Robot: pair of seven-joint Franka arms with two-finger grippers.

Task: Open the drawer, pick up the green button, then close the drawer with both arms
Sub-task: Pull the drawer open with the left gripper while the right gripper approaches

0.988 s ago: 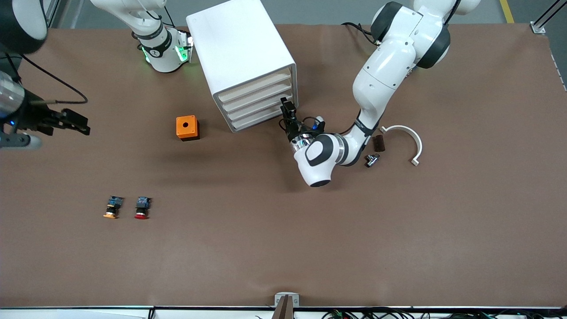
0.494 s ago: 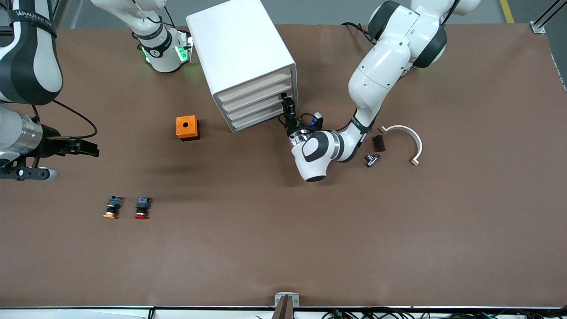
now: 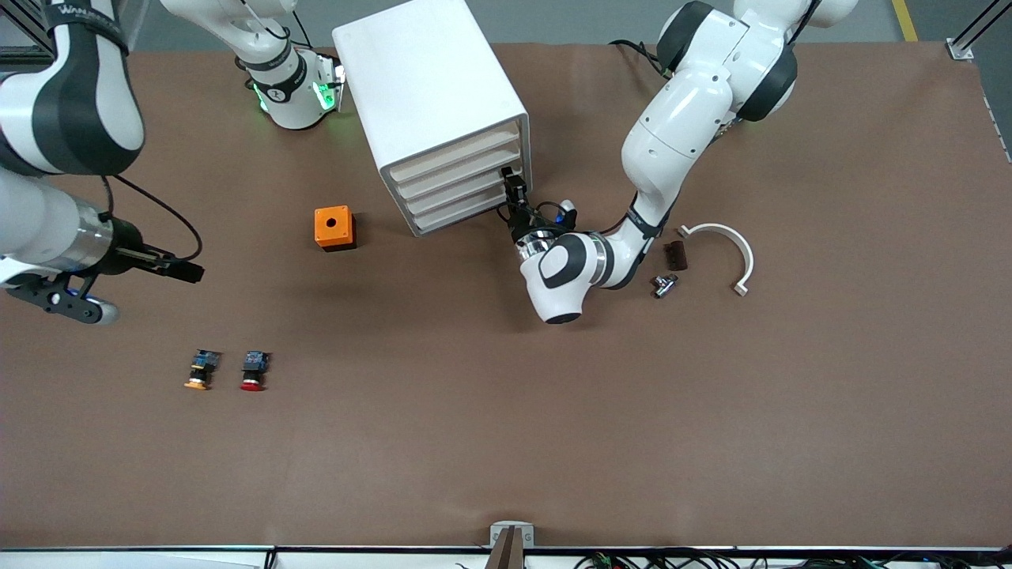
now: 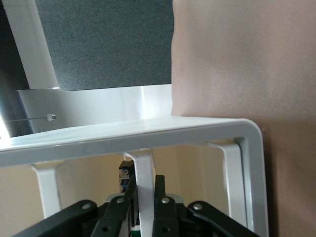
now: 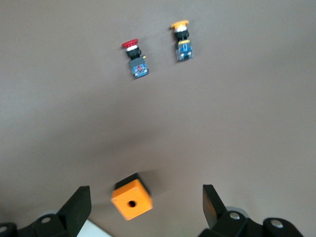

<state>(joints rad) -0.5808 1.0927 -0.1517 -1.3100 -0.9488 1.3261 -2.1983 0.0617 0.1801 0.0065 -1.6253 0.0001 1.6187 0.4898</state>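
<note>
Now the left gripper [image 3: 514,192] is clamped tight on a drawer [image 3: 466,195] front at the cabinet [image 3: 431,103] corner; right gripper [image 3: 186,271], jaws wide and empty, hangs near the cabinet's orange box [image 3: 334,227].

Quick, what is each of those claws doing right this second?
Left gripper: shut on the front edge of a drawer in the white cabinet.
Right gripper: open, holding nothing, up over the table near the orange box.

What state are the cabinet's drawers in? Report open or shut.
Shut: all four drawer fronts sit flush in the cabinet, none pulled out. The left gripper is clamped on a front's edge tab; the right gripper hangs open.
</note>
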